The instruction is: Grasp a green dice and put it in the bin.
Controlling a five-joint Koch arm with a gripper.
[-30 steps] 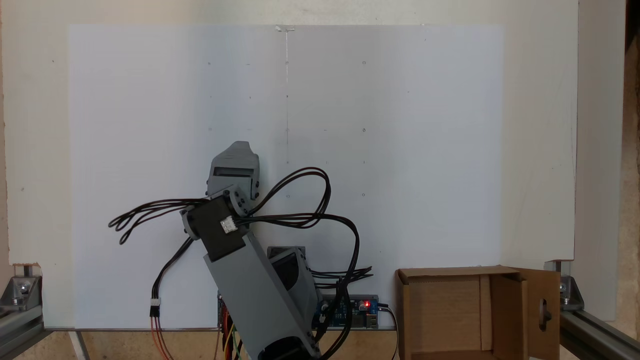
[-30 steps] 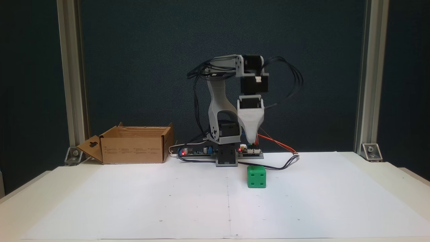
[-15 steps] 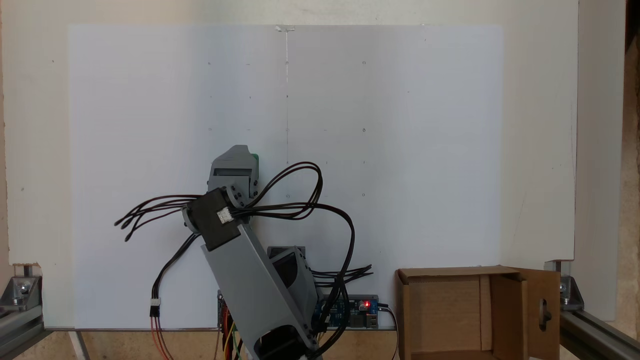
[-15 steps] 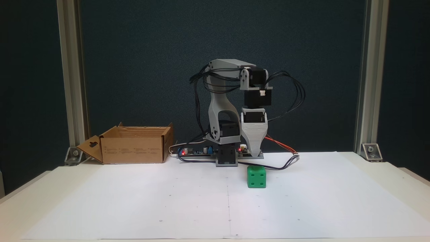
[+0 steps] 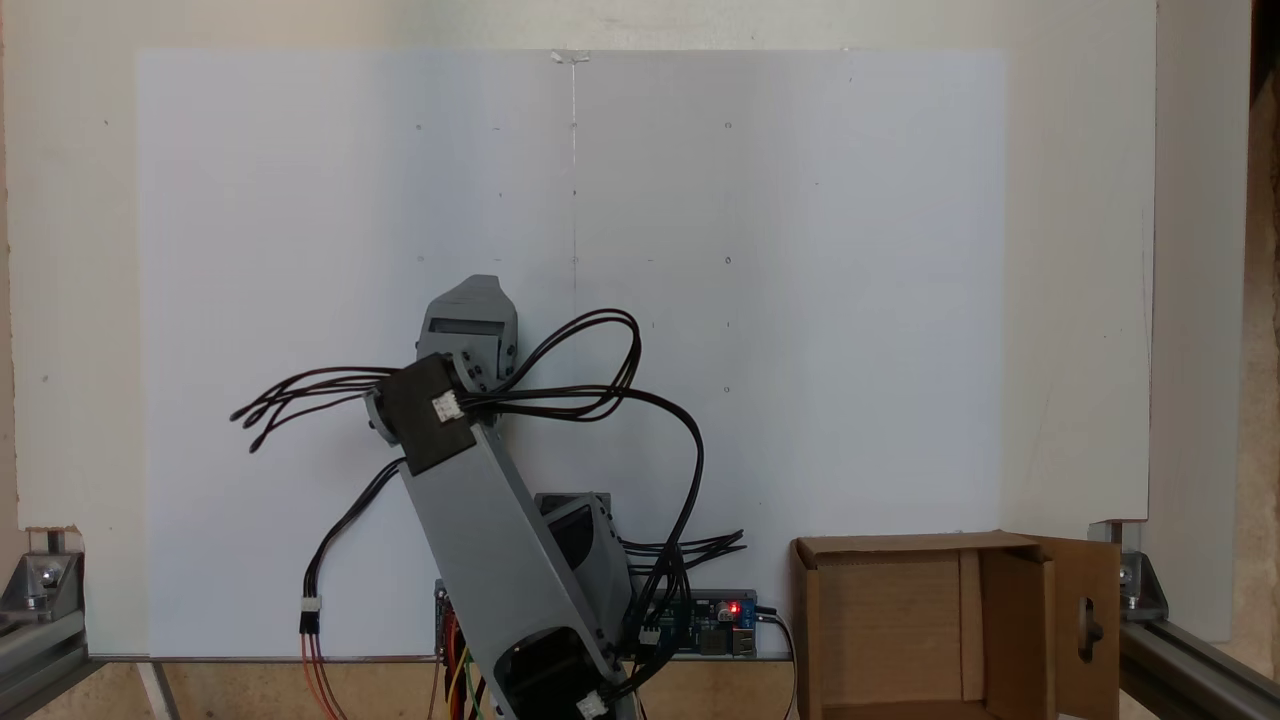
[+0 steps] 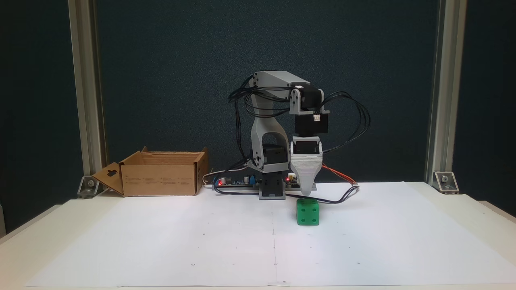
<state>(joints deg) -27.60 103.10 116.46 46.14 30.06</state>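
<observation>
The green dice (image 6: 308, 212) rests on the white paper a little right of the centre line, showing a face of several pips. My gripper (image 6: 307, 193) points straight down with its ribbed grey tip just above the dice's top, slightly behind it. Its jaws stand one behind the other, so open or shut cannot be read. From above, the grey gripper head (image 5: 471, 305) covers the dice. The bin (image 6: 161, 179) is a brown cardboard box at the back left with its flaps open, seen in the other fixed view as the bin (image 5: 900, 546) at the lower right.
The arm's base and controller board (image 6: 266, 184) with red lights sit at the back edge of the table. Black cables (image 6: 342, 196) loop from the arm, one trailing on the paper behind the dice. Aluminium posts (image 6: 439, 92) frame the table sides.
The arm has reached forward and lowered, bringing the gripper tip down close to the dice's top. From above, the head moved up the picture and covered the green sliver seen 0.5 s ago.
</observation>
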